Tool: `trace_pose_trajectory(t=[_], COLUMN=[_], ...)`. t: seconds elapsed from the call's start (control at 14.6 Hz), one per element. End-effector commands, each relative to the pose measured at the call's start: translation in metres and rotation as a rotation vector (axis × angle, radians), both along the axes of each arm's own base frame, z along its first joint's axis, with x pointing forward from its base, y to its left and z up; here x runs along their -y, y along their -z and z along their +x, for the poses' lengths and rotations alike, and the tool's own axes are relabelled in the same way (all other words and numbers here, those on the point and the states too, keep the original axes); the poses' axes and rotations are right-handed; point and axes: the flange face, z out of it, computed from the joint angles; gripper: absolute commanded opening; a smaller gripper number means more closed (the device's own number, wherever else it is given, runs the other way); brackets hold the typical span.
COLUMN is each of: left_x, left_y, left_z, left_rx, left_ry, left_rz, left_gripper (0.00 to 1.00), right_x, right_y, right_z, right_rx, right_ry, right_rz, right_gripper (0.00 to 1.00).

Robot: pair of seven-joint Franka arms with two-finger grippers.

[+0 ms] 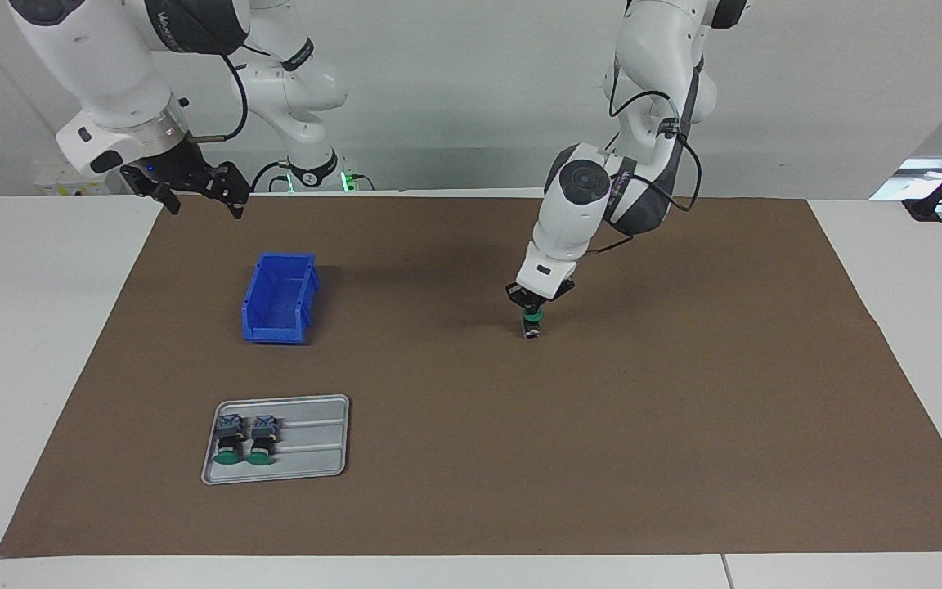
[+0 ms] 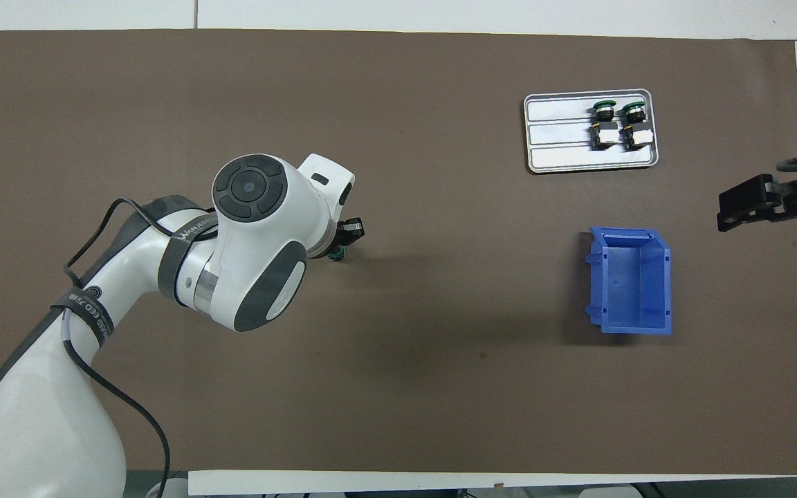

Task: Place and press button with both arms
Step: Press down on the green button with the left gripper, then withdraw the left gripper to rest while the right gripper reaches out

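One button [image 1: 531, 323] half-hidden under left hand [image 1: 533, 311]; upright.

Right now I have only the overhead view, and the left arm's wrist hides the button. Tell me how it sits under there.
Observer: The button stands upright on the brown mat, green cap up and terminal block down.
Operator: Report the left gripper.
Observer: The left gripper is shut, with its tips down at the green cap. I cannot tell whether it is pressing.
Operator: Check the right gripper's height.
Observer: The right gripper hangs open, well up in the air. It is over the mat's edge at the right arm's end and touches nothing.
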Motion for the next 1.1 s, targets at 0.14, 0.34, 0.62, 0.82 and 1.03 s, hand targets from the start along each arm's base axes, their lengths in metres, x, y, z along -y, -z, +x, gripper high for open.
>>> trace_pose_trajectory(t=[0.14, 0.34, 0.62, 0.82, 1.03], left_x=[-0.008, -0.031, -0.084, -0.149, -0.23], left_y=[-0.023, -0.067, -0.101, -0.129, -0.154], left_z=[0.008, 0.028, 0.04, 0.046, 0.052], left_rx=[0.002, -0.034, -0.078, -0.108, -0.123], left_ry=[-0.02, -0.05, -0.065, 0.007, 0.072], left_rz=[-0.009, 0.008, 0.034, 0.04, 0.032], left_gripper=[0.16, 0.39, 0.77, 0.86, 0.91], right_x=[0.003, 0.003, 0.003, 0.003, -0.005], right_y=[-0.001, -0.001, -0.001, -0.001, 0.001], right_z=[-0.004, -0.004, -0.004, -0.004, -0.01], right_rx=[0.01, 0.01, 0.01, 0.01, -0.032], right_ry=[-0.014, -0.014, -0.014, -0.014, -0.031], right_rz=[0.004, 0.002, 0.004, 0.004, 0.004], right_gripper=[1.0, 1.0, 1.0, 1.0, 1.0])
